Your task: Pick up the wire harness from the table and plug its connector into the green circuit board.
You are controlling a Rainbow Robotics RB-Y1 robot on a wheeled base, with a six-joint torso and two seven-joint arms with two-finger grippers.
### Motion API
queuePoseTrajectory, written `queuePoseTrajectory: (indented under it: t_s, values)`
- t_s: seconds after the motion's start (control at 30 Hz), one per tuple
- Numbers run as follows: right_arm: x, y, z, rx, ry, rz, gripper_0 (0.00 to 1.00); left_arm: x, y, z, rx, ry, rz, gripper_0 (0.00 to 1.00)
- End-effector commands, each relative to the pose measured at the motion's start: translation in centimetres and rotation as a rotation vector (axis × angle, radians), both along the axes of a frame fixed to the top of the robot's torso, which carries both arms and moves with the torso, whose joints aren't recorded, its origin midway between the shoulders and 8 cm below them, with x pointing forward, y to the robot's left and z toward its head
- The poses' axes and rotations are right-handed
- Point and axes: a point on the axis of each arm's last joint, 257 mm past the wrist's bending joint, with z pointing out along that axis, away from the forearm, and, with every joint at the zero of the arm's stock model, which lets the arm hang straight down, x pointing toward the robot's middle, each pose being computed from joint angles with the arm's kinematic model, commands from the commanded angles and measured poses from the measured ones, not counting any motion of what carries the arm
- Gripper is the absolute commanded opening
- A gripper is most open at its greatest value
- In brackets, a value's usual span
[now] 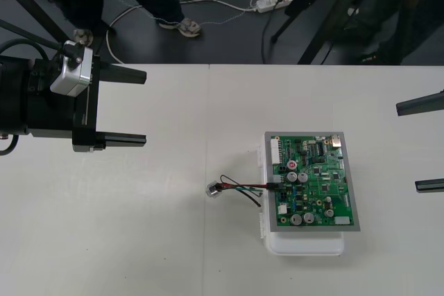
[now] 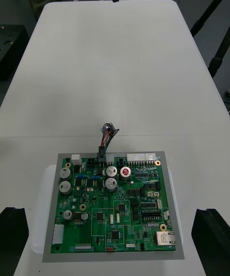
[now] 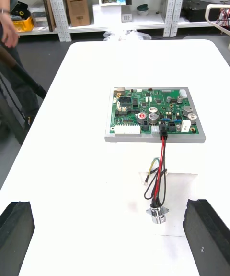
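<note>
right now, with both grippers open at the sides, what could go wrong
1. The plug sits at the green circuit board's edge, but may be only half seated.
2. The wires and socket lie loose on the table toward the left gripper; a sweep there could snag them and pull the plug out.

A robotics lab: cables and a power strip litter the floor.

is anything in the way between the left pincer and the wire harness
Nothing visible does. Bare table lies between the open left pincer and the harness, whose round socket rests on the table on the pincer's side. Its black plug already sits in a connector at the green board's edge.
</note>
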Motion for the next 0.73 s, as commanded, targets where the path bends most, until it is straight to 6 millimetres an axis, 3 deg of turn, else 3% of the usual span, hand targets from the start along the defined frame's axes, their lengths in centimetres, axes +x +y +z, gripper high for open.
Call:
queuePoseTrajectory:
  t_s: [0.03, 0.73]
  values:
    - [-0.54, 0.06, 0.19, -0.001, -0.031, 0.027, 1.00, -0.81, -1.09, 0.88, 0.014, -0.010, -0.033, 0.92]
    - [-0.54, 0.06, 0.19, -0.001, -0.031, 0.027, 1.00, -0.81, -1.09, 0.88, 0.014, -0.010, -0.033, 0.92]
